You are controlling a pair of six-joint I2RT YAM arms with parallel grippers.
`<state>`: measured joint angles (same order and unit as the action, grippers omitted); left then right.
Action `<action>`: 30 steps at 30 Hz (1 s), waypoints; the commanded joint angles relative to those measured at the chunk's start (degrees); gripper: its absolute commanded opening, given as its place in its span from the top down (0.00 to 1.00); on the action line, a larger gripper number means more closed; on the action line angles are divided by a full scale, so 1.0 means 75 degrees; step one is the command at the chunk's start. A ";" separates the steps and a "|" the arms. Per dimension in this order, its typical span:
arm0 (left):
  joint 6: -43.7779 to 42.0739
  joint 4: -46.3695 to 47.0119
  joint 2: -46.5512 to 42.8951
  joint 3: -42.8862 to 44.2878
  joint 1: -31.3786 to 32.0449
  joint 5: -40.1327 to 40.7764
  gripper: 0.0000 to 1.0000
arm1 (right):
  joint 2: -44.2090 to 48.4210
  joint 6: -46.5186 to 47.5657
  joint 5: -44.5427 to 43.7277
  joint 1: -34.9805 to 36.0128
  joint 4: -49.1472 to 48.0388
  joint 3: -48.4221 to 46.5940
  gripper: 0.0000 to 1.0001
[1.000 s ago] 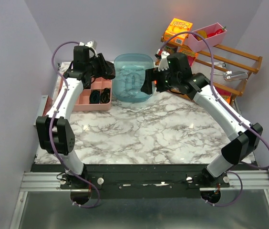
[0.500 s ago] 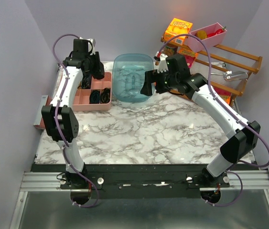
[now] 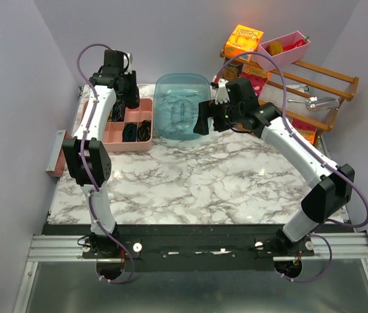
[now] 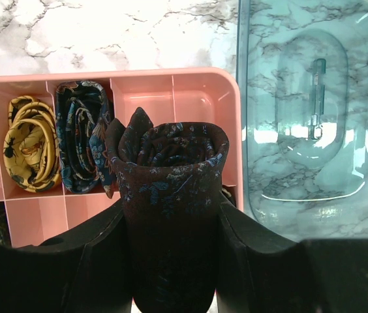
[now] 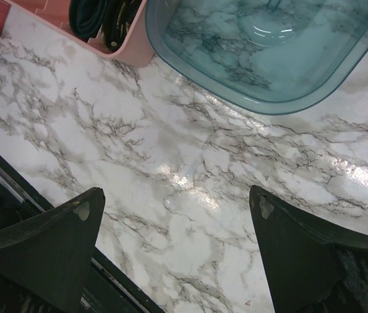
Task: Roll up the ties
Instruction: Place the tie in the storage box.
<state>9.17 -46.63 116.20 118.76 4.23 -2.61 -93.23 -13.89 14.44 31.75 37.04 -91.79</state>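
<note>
My left gripper (image 4: 173, 218) is shut on a rolled dark brown tie (image 4: 171, 176) with a faint blue pattern, holding it upright above the pink divided tray (image 4: 171, 73). In the tray's compartments lie a yellow coiled tie (image 4: 30, 153) and a dark blue patterned coil (image 4: 79, 140). From above, the left gripper (image 3: 132, 96) hangs over the tray (image 3: 115, 142) at the back left, where dark coils (image 3: 132, 132) sit in the front cells. My right gripper (image 5: 174, 195) stands wide open and empty over bare marble, at the bin's front right edge (image 3: 202, 117).
A clear blue bin (image 3: 182, 107) sits open side up just right of the tray. A wooden rack (image 3: 314, 85) with an orange box (image 3: 244, 39) and a pink bin (image 3: 285, 47) stands at the back right. Purple cables (image 3: 79, 65) loop off both arms.
My left arm has swung left and back, carrying the rolled tie over the tray. The right gripper has shifted slightly and stays open.
</note>
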 commanded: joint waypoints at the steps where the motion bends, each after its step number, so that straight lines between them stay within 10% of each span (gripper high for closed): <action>1: -0.0191 -0.0064 0.0232 0.0208 -0.0048 0.0289 1.00 | -0.0003 0.0012 0.0161 -0.0096 -0.0098 0.0121 0.00; 30: -0.0133 0.0639 0.1967 0.0501 -0.0318 0.0173 1.00 | -0.0577 -0.0199 0.0489 -0.0108 -0.0040 0.0215 0.00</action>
<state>8.78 -42.98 128.86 121.40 2.24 -1.85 -96.38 -15.00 16.88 31.35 36.93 -89.89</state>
